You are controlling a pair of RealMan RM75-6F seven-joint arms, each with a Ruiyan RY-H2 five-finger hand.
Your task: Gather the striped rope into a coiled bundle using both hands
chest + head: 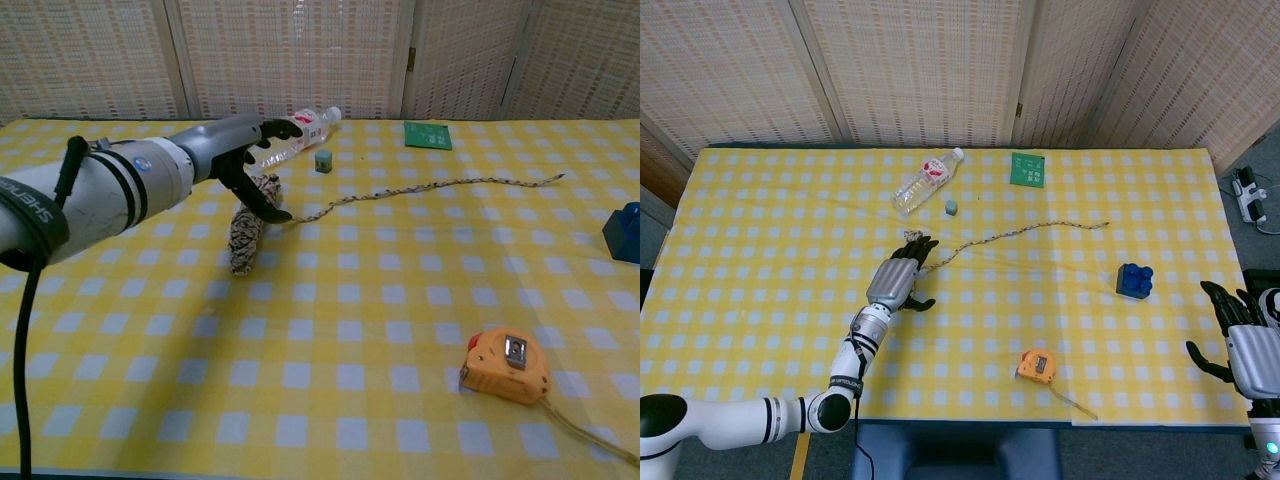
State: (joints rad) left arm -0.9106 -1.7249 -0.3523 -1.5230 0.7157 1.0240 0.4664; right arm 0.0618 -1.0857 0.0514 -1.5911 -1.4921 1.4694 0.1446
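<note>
**Rope half bundled, long tail loose toward the right edge**

Head view: rope (1012, 232) lies near the middle of the table (760, 230), with a short bunched part mostly hidden under the left robot hand (900, 280) and a thin tail running off toward the right edge. That robot hand hovers over the bunch with fingers spread, holding nothing. The right robot hand (1243, 335) waits past the right edge, also spread wide and empty.

Chest view: the bunch (245, 232) shows as a fat speckled wad just below the left robot hand (245, 158), whose thumb curves down beside it; whether it touches, I cannot tell. The right robot hand is out of this view.

Rope looks light, limp and rough enough not to slip. It will sag and unravel if lifted by one strand, so the wad likely wants a grasp around its middle, and the tail a pinch near where it leaves the wad.
</note>
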